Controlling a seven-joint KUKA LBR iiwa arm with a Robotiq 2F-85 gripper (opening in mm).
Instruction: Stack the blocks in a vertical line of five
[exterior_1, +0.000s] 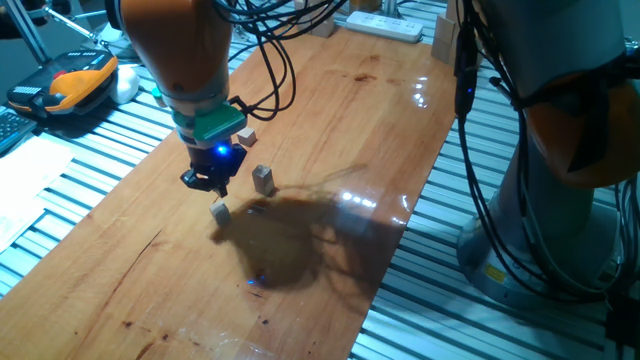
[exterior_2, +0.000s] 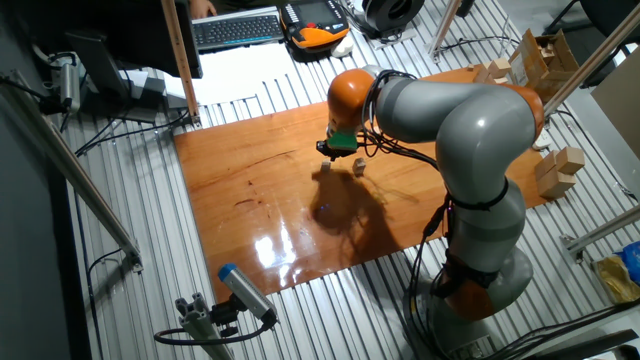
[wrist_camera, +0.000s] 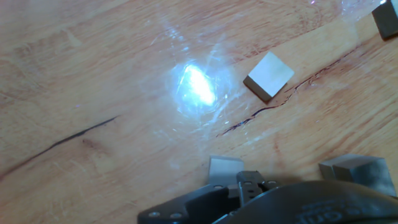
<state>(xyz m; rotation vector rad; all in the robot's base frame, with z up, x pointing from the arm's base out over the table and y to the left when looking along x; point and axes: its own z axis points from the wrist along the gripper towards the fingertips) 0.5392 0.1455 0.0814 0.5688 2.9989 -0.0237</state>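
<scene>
Small pale wood blocks lie on the wooden table. One block lies just below my gripper. A taller pale piece, perhaps two blocks stacked, stands to its right. Another block sits behind the hand. In the hand view a loose block lies ahead and another at the top right. One block sits beside the hand. A pale block shows right at the fingers, partly hidden. It is not gripped.
A white power strip lies at the table's far end. An orange and black device sits on the slatted bench to the left. Larger pale wooden blocks stand off the table near the arm's base. Cables hang over the table's right side.
</scene>
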